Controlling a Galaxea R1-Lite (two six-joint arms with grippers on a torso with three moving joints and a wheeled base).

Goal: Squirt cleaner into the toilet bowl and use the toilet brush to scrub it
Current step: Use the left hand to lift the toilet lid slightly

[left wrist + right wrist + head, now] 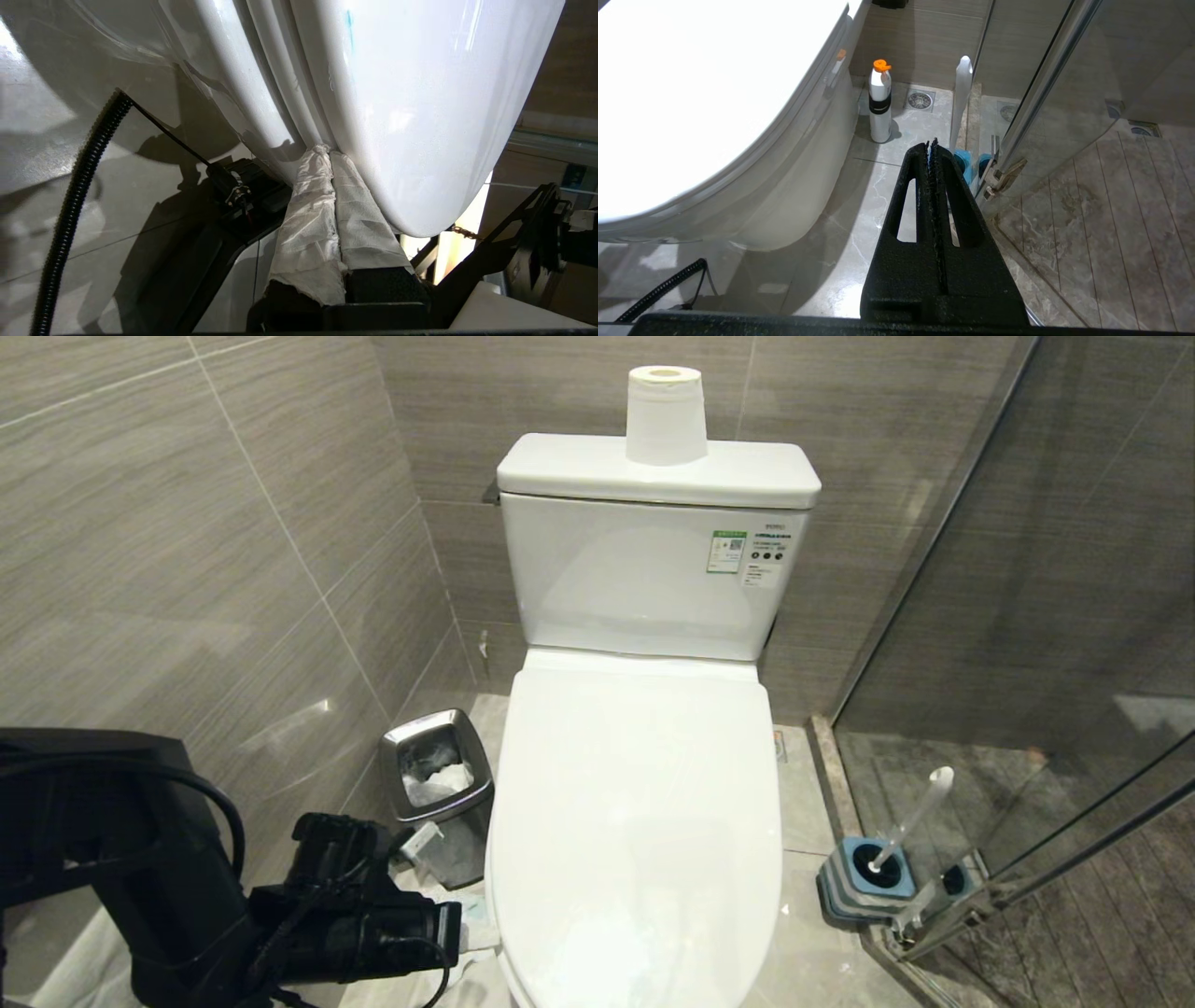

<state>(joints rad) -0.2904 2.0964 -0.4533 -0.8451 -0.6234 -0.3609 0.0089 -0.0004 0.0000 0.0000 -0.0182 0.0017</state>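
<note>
The toilet bowl stands in the middle with its white lid down, so its inside is hidden. No cleaner shows except a thin turquoise streak on the lid. My left arm reaches in low at the toilet's front left. My left gripper is shut, its fingers wrapped in white paper, with the tips at the seam under the lid's edge. The toilet brush leans in its blue-topped holder by the glass door. My right gripper is shut and empty, low over the floor, pointing toward the toilet brush.
A steel waste bin stands between the toilet and the left wall. A paper roll sits on the tank. A white bottle with an orange cap stands on the floor beside the toilet. A glass shower door closes off the right.
</note>
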